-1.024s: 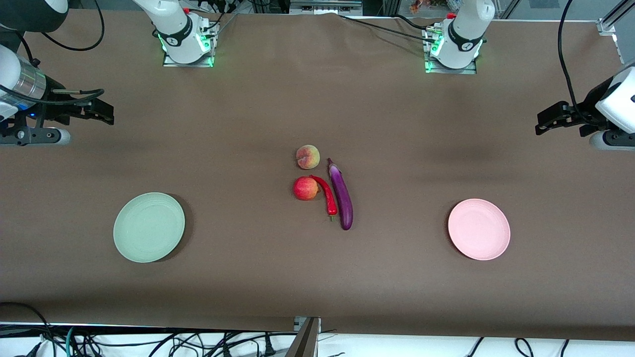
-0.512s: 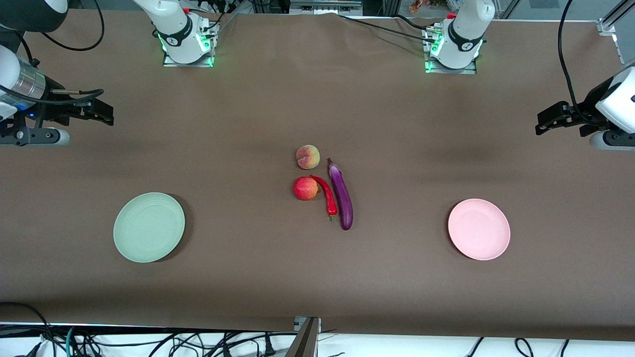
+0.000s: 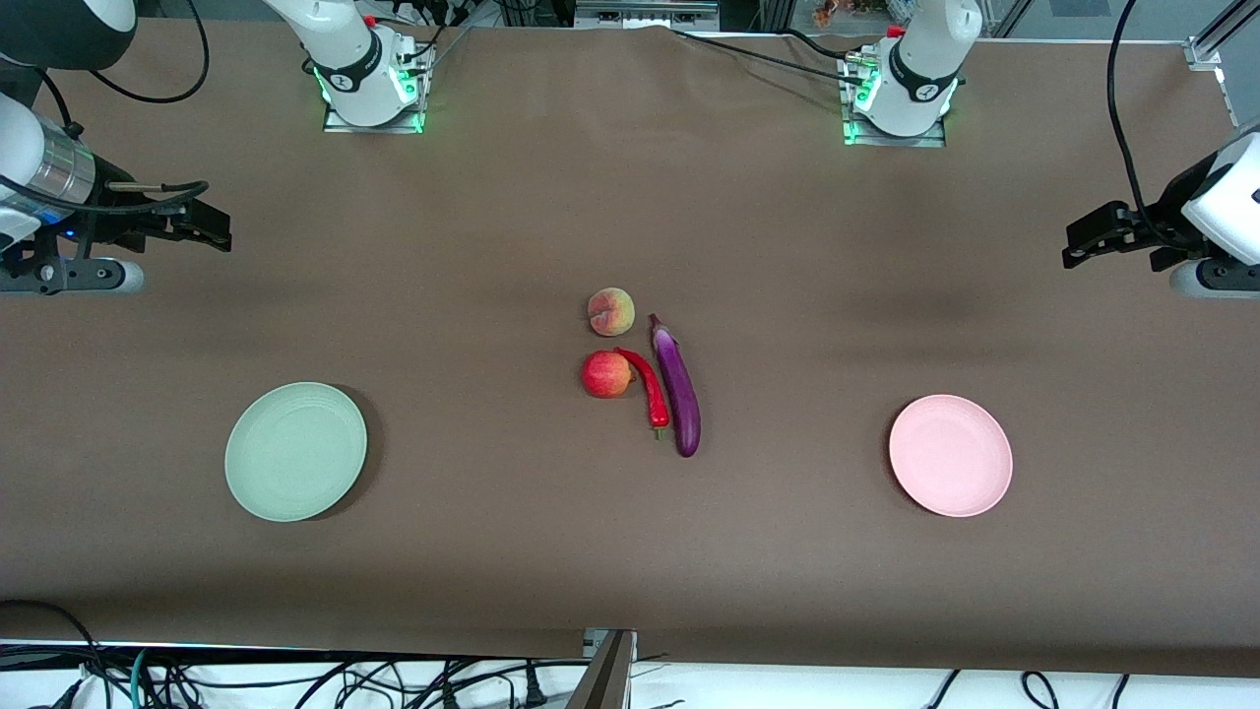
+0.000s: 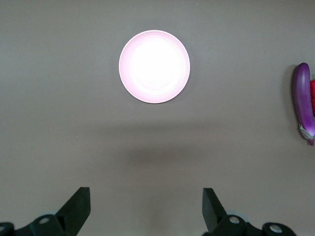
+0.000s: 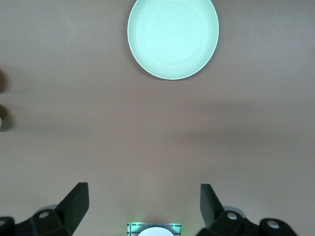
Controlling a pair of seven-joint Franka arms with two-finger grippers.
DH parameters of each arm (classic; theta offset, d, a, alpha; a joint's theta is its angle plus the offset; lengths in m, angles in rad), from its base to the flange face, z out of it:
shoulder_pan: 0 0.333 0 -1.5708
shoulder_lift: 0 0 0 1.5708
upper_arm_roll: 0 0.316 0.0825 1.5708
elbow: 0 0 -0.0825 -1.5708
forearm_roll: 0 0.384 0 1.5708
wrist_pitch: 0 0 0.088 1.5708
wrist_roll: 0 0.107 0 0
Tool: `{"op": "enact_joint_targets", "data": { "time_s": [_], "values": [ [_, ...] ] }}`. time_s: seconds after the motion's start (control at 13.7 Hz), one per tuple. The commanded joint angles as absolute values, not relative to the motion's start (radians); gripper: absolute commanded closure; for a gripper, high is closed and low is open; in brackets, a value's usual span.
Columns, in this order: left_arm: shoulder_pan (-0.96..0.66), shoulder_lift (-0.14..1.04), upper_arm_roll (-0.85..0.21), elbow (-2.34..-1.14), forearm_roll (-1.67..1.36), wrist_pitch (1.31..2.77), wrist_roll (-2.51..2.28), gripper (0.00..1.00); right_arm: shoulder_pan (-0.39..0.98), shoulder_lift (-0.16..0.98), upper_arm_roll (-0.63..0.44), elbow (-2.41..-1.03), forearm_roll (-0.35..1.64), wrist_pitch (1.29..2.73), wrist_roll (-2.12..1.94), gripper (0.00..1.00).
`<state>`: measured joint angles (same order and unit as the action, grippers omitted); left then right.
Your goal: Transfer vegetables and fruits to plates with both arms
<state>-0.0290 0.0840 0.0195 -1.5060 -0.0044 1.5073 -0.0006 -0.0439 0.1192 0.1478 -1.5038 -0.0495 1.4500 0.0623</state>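
Nearest the front camera, the mint green plate (image 3: 295, 451) sits toward the right arm's end of the bench (image 3: 630, 551) and the pink plate (image 3: 951, 455) toward the left arm's end, both bare. Between them, mid-bench and well apart from either set of fingers, lies the produce: the purple eggplant (image 3: 677, 387) reaches nearest the camera, with the red chili pepper (image 3: 649, 385) just beside it and the red apple (image 3: 605, 374) touching or nearly touching the chili on its other flank. The peach (image 3: 611, 311) lies a little farther from the camera than the apple, apart from it.

The right gripper (image 3: 202, 226) hangs in the air over bare bench at the right arm's end, its fingers (image 5: 74, 204) spread wide with nothing between them; in the right wrist view the mint green plate (image 5: 173, 37) lies well ahead of the fingertips. The left gripper (image 3: 1083, 241) hangs over bare bench at the left arm's end, its fingers (image 4: 76, 209) likewise spread and holding nothing; the pink plate (image 4: 154, 66) lies well ahead of them, and the eggplant (image 4: 303, 101) shows at the edge of that view, well off to one side of the fingers.
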Motion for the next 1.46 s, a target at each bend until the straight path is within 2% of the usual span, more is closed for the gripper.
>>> {"op": "enact_joint_targets", "data": {
  "time_s": [0.0, 0.51, 0.73, 1.02, 1.39],
  "values": [
    [-0.038, 0.091, 0.026, -1.485, 0.015, 1.496, 0.014, 0.0, -0.048, 0.13, 0.152, -1.486, -0.032, 1.445, 0.057, 0.0],
    [-0.04, 0.091, 0.026, -1.483, 0.014, 1.496, 0.014, 0.0, -0.034, 0.199, 0.163, -1.491, -0.026, 1.428, 0.057, 0.0],
    [-0.04, 0.091, 0.026, -1.483, 0.012, 1.496, 0.014, 0.0, 0.015, 0.236, 0.167, -1.493, -0.005, 1.443, 0.078, 0.0],
    [-0.049, 0.092, 0.025, -1.48, -0.001, 1.502, 0.015, 0.0, 0.047, 0.372, 0.167, -1.496, 0.177, 1.57, 0.24, 0.0],
    [-0.06, 0.095, 0.02, -1.479, 0.002, 1.499, 0.012, 0.0, 0.195, 0.466, 0.167, -1.496, 0.201, 1.727, 0.385, 0.0]
  ]
}}
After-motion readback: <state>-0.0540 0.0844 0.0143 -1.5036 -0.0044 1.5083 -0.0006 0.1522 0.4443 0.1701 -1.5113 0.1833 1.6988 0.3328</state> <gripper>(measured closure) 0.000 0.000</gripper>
